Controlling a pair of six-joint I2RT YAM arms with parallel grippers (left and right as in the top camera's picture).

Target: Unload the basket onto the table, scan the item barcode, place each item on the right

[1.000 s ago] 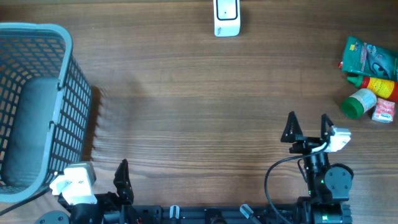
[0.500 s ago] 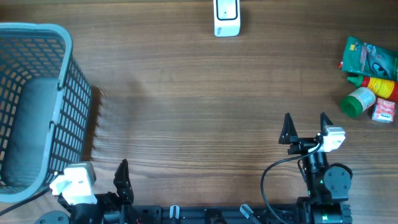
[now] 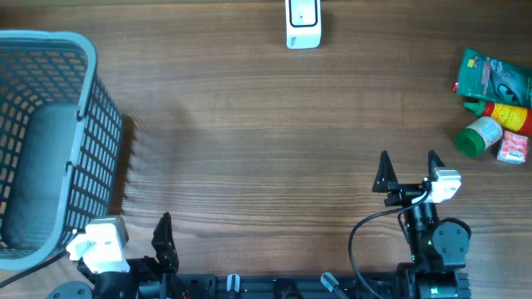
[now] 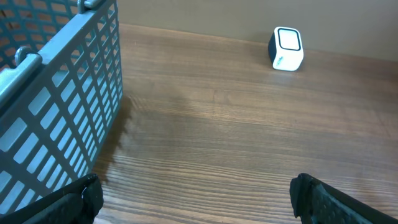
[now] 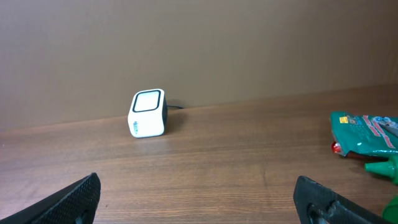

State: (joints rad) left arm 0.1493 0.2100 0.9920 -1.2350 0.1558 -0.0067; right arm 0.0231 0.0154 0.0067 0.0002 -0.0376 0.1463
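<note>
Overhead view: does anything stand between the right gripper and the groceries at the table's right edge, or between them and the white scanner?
Nothing visible does. Only bare wooden table lies between the open right gripper and the green pouch and green-capped bottle, and between those and the white box-shaped scanner at the far edge.

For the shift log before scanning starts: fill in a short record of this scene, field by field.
scanner: white barcode scanner, far side, centre
items: green pouch, green-capped bottle and small box, clustered at far right, untouched
basket: blue basket, at left
left gripper: open, holding nothing, beside the basket
right gripper: open, holding nothing, apart from the items
</note>
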